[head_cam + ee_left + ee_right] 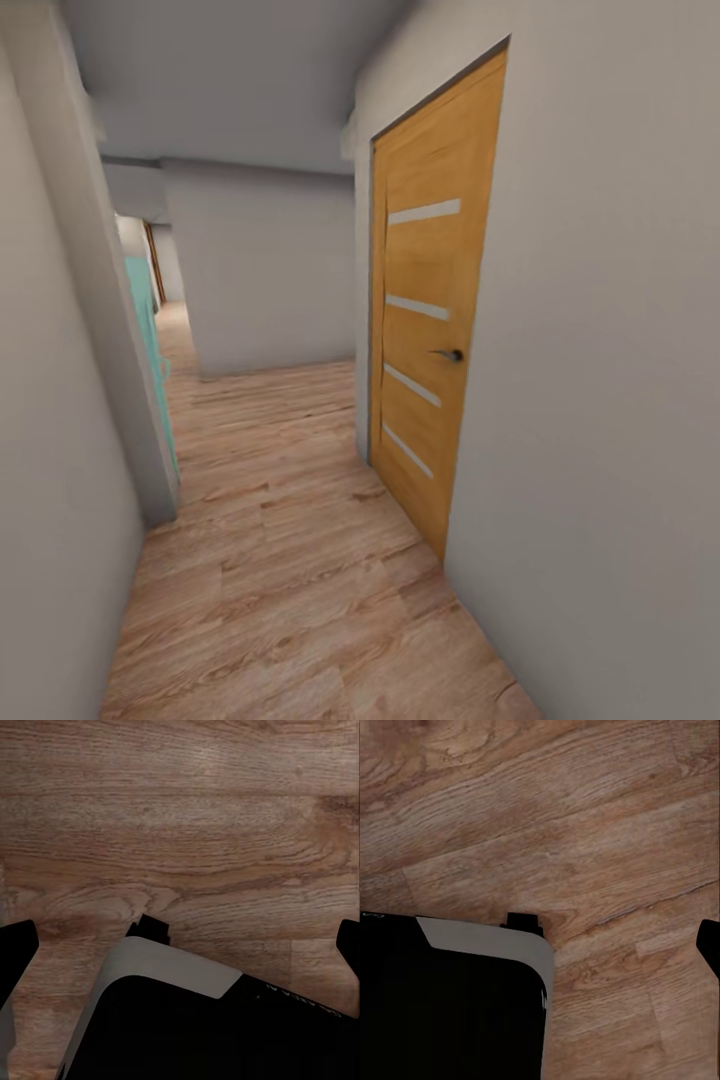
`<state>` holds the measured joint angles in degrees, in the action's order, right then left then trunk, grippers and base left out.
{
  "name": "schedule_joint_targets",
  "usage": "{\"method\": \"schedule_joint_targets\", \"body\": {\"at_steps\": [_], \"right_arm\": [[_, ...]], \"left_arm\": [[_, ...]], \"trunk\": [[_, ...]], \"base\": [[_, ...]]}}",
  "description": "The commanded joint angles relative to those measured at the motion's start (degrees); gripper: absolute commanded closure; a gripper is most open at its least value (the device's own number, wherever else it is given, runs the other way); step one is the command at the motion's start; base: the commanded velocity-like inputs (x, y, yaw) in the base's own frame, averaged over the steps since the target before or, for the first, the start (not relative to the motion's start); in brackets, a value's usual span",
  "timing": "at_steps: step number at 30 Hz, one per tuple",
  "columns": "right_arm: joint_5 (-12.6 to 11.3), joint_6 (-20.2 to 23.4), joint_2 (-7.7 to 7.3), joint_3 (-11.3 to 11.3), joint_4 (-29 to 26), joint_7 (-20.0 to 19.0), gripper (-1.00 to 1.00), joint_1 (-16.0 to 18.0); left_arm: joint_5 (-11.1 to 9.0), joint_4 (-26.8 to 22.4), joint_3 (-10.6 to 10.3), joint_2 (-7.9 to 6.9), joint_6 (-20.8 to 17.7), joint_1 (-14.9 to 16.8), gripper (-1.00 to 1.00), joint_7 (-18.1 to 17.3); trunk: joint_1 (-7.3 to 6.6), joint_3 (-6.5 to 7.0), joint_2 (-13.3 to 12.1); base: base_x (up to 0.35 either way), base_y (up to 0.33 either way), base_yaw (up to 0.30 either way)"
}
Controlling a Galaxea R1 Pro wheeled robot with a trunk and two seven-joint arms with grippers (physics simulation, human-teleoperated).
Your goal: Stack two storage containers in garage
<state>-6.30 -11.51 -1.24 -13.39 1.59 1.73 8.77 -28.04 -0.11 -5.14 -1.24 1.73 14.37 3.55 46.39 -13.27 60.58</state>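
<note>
The two storage containers are out of view, and so is the garage. I am in a narrow corridor with a light wood plank floor (290, 560). My left gripper (187, 934) hangs open over the planks, its dark fingertips (19, 945) at the picture's two sides with nothing between them. My right gripper (540, 937) also looks open and empty. One dark fingertip (711, 941) shows at the edge; the other merges with my black base (450, 997).
A tan wooden door (425, 320) with a dark handle (452, 355) stands shut in the right wall. A teal piece of furniture stands on the left. A white wall (265, 270) blocks straight ahead; the corridor continues along its left side.
</note>
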Motion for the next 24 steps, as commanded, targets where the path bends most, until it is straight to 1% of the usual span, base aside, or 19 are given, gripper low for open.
{"method": "schedule_joint_targets", "body": {"at_steps": [1,24], "right_arm": [[-0.6,-0.4,0.01,-0.5,0.2,0.0,-1.00,0.1],[-0.7,-0.4,0.01,-0.5,0.2,-0.1,-1.00,0.1]], "left_arm": [[-0.4,0.0,-0.5,0.01,0.1,0.0,-1.00,0.2],[-0.5,0.0,-0.5,0.10,0.1,0.0,-1.00,0.2]], "trunk": [[0.04,-0.07,0.0],[0.04,-0.07,0.0]], "base": [[0.321,0.000,0.275],[0.321,0.000,0.274]]}}
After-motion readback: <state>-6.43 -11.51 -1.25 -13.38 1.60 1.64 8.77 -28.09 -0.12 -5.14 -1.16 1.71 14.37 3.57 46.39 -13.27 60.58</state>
